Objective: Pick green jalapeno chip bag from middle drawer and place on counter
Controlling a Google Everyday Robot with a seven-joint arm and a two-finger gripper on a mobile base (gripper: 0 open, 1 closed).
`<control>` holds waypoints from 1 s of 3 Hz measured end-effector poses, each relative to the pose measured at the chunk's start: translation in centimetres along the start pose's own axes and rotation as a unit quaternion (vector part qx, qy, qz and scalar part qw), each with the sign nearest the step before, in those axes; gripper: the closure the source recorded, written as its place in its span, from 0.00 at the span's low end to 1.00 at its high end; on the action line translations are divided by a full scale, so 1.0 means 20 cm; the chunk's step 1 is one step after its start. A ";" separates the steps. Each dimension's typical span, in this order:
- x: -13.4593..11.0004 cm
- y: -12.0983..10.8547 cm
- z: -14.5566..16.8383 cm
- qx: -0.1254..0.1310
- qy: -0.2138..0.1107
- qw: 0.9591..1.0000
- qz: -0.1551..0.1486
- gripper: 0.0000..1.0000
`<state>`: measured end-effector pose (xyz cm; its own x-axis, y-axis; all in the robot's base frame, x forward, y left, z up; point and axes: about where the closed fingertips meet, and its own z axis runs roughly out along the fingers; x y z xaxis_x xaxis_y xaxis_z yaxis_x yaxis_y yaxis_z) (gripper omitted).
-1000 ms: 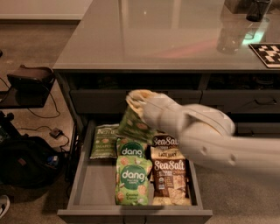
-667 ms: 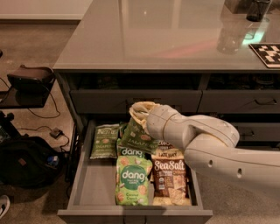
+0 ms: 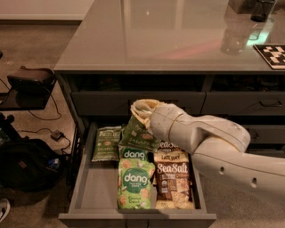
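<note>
My gripper (image 3: 143,111) is over the back of the open middle drawer (image 3: 84,178), shut on the top edge of the green jalapeno chip bag (image 3: 138,133). The bag hangs tilted, its lower part still down among the other bags, with pale lettering near its bottom. The white arm reaches in from the lower right. A second dull-green bag (image 3: 107,143) lies flat at the drawer's back left. The glossy grey counter (image 3: 160,35) spreads above and behind the drawer.
Two bright green "dang" bags (image 3: 135,182) and brown "Sea Salt" bags (image 3: 173,180) lie in the drawer. A clear bottle (image 3: 235,35), a dark cup (image 3: 262,10) and a checkered marker (image 3: 272,54) stand on the counter's right. A black bag (image 3: 26,164) and cables are on the floor at left.
The gripper has shifted slightly over the drawer's back, and the forearm has moved a little with it. The green bag stays in the grip.
</note>
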<state>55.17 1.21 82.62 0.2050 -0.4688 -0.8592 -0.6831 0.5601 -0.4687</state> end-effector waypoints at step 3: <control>-0.44 -0.10 -0.09 -0.082 -0.187 0.978 0.049 1.00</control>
<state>53.39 2.94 91.48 0.3539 -0.1191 -0.9277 -0.8088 0.4592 -0.3674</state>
